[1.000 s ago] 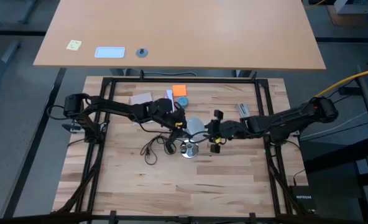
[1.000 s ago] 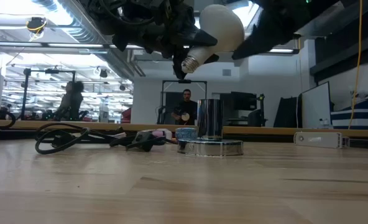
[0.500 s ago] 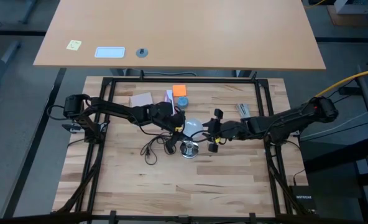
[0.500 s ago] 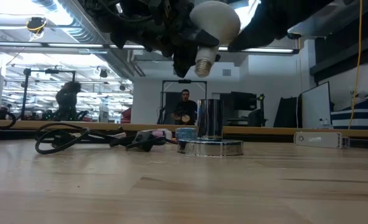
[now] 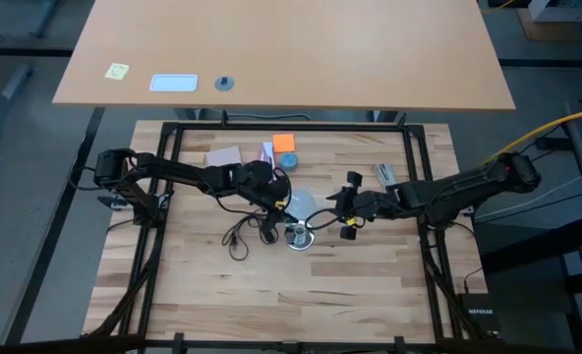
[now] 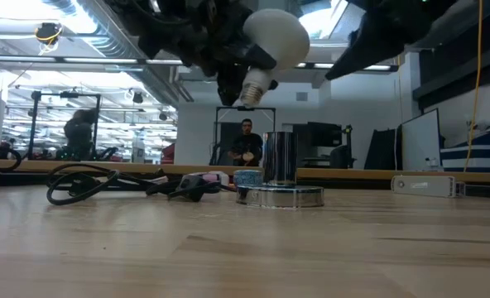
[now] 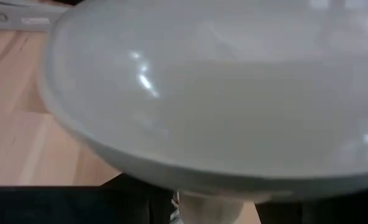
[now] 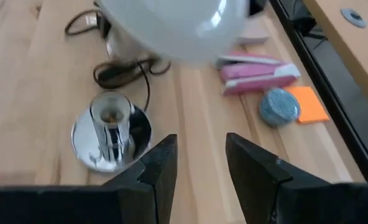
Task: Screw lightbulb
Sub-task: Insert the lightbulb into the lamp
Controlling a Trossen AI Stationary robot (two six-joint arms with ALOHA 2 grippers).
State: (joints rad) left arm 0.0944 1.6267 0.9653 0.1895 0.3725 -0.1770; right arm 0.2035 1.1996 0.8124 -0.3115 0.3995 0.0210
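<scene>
The frosted white lightbulb (image 6: 274, 37) hangs in the air, held by my left gripper (image 6: 232, 66), which comes from the table's left. Its threaded base (image 6: 252, 87) points down, above and just off the silvery socket (image 6: 280, 178). The socket stands upright on its round foot on the table (image 5: 271, 285), its dark cord (image 5: 242, 231) trailing left. From above, the lightbulb (image 5: 301, 204) lies just far of the socket (image 5: 299, 236). My right gripper (image 8: 199, 146) stands open to the bulb's right, a little short of the globe (image 8: 171, 25), nothing between its fingers. My left gripper pinches the bulb's narrow neck (image 7: 209, 208) between its two fingers, just under the globe. It reaches in from the table's left, slanting down. The bulb is lifted clear of the socket and tilted, with the globe up and the threaded base down.
At the far middle lie a pink-and-white packet (image 8: 258, 68), an orange pad (image 5: 284, 143), a small blue-grey disc (image 5: 288, 159) and a tan card (image 5: 222, 157). A black frame (image 5: 414, 177) rims the table. The near half is bare wood. A person (image 6: 247, 136) stands in the room behind.
The bulb has rocked in my left gripper: its base swung from a strong slant to a slighter one, nearer straight down. It has drifted a little toward the table's left. A gap now shows between the globe and my right gripper, which was right beside it before.
</scene>
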